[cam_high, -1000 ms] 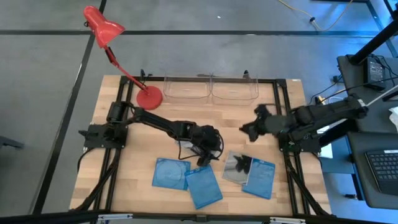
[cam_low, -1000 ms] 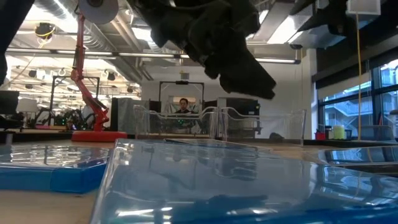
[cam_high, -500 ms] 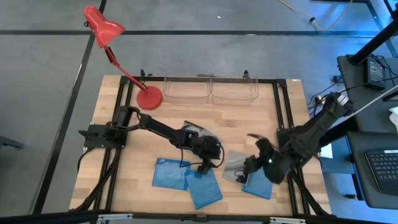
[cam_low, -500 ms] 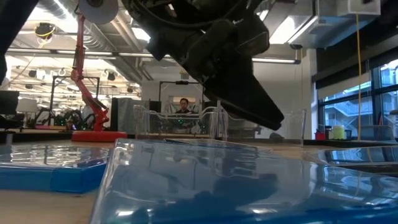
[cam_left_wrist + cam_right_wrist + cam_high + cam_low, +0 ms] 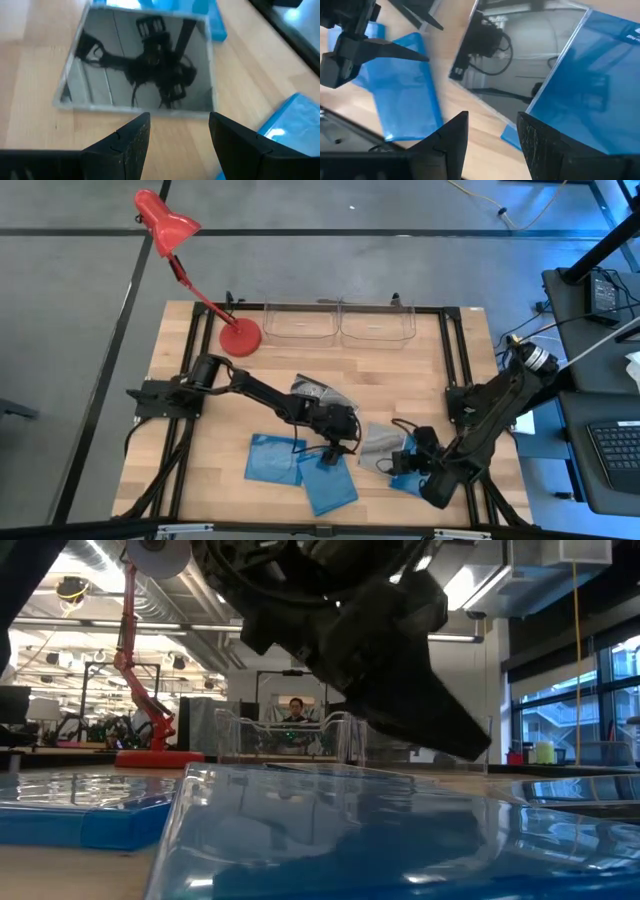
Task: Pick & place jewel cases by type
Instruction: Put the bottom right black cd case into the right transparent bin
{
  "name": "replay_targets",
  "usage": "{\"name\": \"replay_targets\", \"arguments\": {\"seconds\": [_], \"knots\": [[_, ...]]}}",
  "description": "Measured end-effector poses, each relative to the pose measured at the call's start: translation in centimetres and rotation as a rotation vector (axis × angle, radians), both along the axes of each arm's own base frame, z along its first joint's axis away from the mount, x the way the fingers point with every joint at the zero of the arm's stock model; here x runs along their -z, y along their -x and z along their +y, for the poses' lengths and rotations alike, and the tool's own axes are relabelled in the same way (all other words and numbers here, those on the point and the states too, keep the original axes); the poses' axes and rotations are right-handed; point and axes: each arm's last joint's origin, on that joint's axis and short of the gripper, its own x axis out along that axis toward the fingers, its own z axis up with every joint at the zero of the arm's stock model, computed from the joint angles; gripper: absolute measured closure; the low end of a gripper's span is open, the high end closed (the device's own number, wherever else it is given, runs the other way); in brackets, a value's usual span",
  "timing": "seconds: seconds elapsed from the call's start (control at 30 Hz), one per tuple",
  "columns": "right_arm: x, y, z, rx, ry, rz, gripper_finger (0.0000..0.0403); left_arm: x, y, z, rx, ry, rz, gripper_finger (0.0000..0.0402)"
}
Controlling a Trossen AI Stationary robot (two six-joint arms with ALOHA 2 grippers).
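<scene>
In the high view, three blue jewel cases lie flat near the table's near edge: one (image 5: 270, 460), one (image 5: 330, 483), and one (image 5: 418, 476) partly under a clear grey case (image 5: 376, 444). My left gripper (image 5: 338, 448) hovers open between the middle blue case and the grey case. The left wrist view shows the grey case (image 5: 140, 65) just beyond its open fingers (image 5: 179, 117). My right gripper (image 5: 403, 462) is open over the grey case (image 5: 520, 60) and the blue case (image 5: 590, 85) lying partly under it.
Two clear open-topped trays (image 5: 300, 325) (image 5: 377, 325) stand at the far edge, beside a red lamp's base (image 5: 240, 338). A grey shiny thing (image 5: 318, 391) shows beside my left forearm. In the low view a blue case (image 5: 80, 810) and a larger case (image 5: 350, 830) fill the foreground.
My right arm has swung from mid-table on the right toward the near edge and come down over the grey case and the blue case partly under it. My left gripper has moved a little toward the near edge and lower. The cases have stayed where they were.
</scene>
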Motion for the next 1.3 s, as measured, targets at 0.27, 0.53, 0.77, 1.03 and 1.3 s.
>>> {"name": "replay_targets", "arguments": {"seconds": [0.27,0.53,0.77,1.03,1.3], "knots": [[1.7,-0.4,0.6,-0.099,0.071,0.080,0.0231,0.2,-0.1,0.0,0.037,-0.053,-0.029,0.0201],[2.8,-0.1,0.6,-0.021,0.048,0.199,0.0231,0.7,-0.4,0.0,0.028,-0.038,-0.056,0.0201],[2.8,-0.3,0.6,-0.005,0.031,0.183,0.0231,2.4,-1.3,-0.1,0.001,-0.005,-0.017,0.0201],[4.0,-1.0,-0.1,0.036,0.027,0.109,0.0231,2.7,-2.1,-0.3,0.002,-0.004,-0.015,0.0201],[5.5,-0.3,-0.6,0.032,-0.008,0.189,0.0231,2.8,-2.0,-0.3,0.003,-0.007,-0.001,0.0201]]}}
